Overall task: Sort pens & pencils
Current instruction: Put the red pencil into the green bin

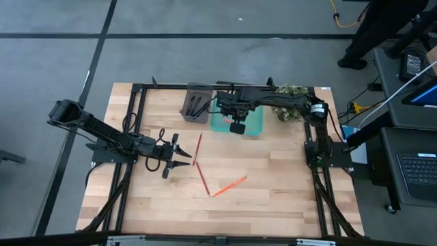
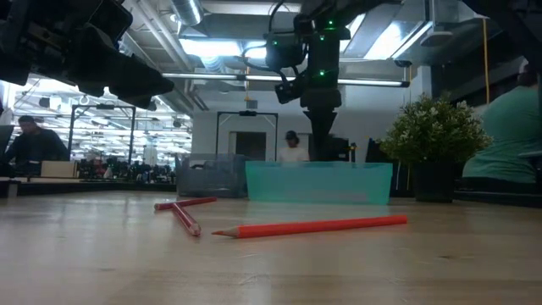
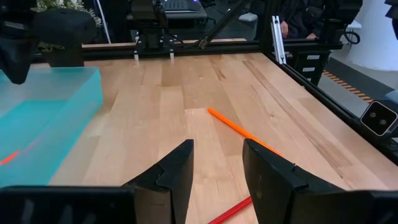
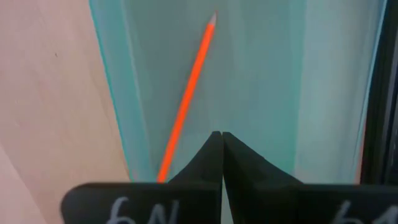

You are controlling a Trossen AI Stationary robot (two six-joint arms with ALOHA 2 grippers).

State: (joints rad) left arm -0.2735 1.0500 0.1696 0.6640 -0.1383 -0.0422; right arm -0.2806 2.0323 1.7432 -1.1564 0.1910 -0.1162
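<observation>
Bright overhead light, blurred foreground.

It was an open industrial lab. Exposed ceiling ducts (image 2: pixel 190 17), fluorescent lighting, and desks with laptops (image 1: pixel 418 171) ringed the wooden table (image 1: pixel 273 205).

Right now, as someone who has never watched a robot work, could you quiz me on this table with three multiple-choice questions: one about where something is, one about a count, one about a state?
1. Where is the right gripper?
A. Over the teal tray
B. Over the grey bin
C. At the table's near edge

2. How many pencils lie loose on the bare table?
A. One
B. Three
C. Six

3. How do the right gripper's fingers stand?
A. Wide open
B. Shut, empty
C. Shut on a pencil

Answers:
1 A: the high view shows it above the teal tray, beside the grey bin.
2 B: three pencils lie on the wood near the left gripper.
3 B: the right wrist view shows its fingertips touching, with an orange pencil lying free in the tray.
</observation>
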